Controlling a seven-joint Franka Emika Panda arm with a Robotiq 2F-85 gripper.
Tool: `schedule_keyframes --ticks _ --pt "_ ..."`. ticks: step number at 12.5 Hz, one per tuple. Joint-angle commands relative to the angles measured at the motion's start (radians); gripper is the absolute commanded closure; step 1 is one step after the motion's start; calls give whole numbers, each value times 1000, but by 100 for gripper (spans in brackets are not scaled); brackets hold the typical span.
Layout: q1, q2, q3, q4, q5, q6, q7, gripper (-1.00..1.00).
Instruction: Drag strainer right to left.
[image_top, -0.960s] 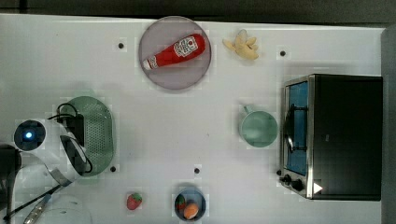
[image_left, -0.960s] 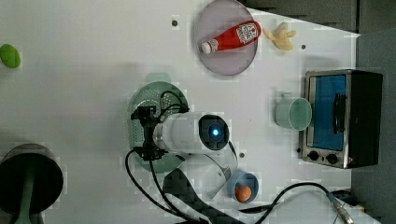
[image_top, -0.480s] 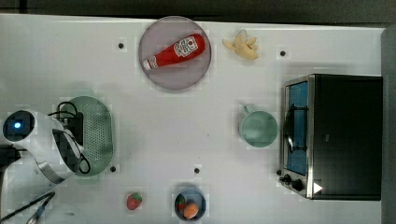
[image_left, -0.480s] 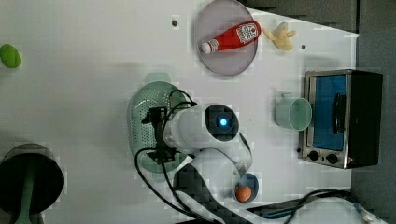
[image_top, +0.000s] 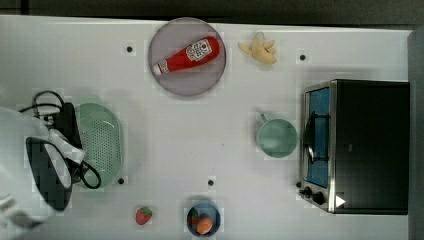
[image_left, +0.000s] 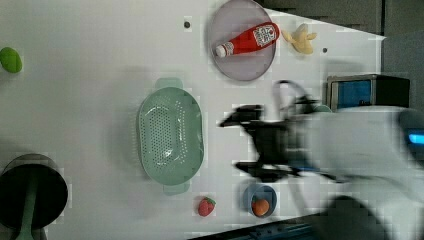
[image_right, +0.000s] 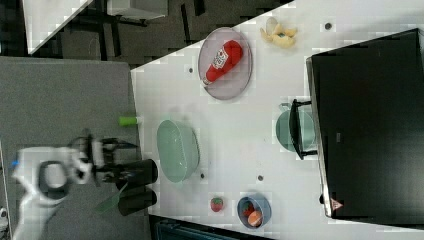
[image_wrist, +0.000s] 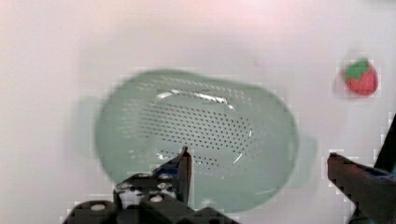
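Observation:
The pale mint-green oval strainer (image_left: 171, 135) rests upright on the white table, at the top view's left (image_top: 102, 145) and near the table's edge in the right view (image_right: 177, 150). My gripper (image_wrist: 271, 172) hangs open above it with nothing between its black fingers (image_wrist: 182, 168), well clear of the rim. In the top view my gripper (image_top: 74, 145) overlaps the strainer's left side. The left view shows my gripper (image_left: 245, 142) blurred, to the right of the strainer. Beyond the table edge in the right view is my gripper (image_right: 117, 159).
A grey plate (image_top: 200, 80) carries a ketchup bottle (image_top: 187, 57). A banana (image_top: 260, 50), a mint mug (image_top: 276, 138) and a toaster oven (image_top: 360, 145) stand to the top view's right. A strawberry (image_top: 143, 215) and a blue bowl (image_top: 203, 220) lie near the strainer. A black cup (image_left: 30, 200) stands beside it.
My arm has lifted off the strainer and looms larger, drifting right in the left view. The strainer has stayed where it was, and the fingers remain open.

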Motion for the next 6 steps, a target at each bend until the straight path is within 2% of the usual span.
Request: schedule_keyframes --ticks 1,3,6 --pt "-84 -181 -147 23 3 -156 -308 -100" --pt "-102 -297 -240 23 -69 -247 -492 -100" --pt "-128 -420 -369 23 -234 -339 -759 -100"
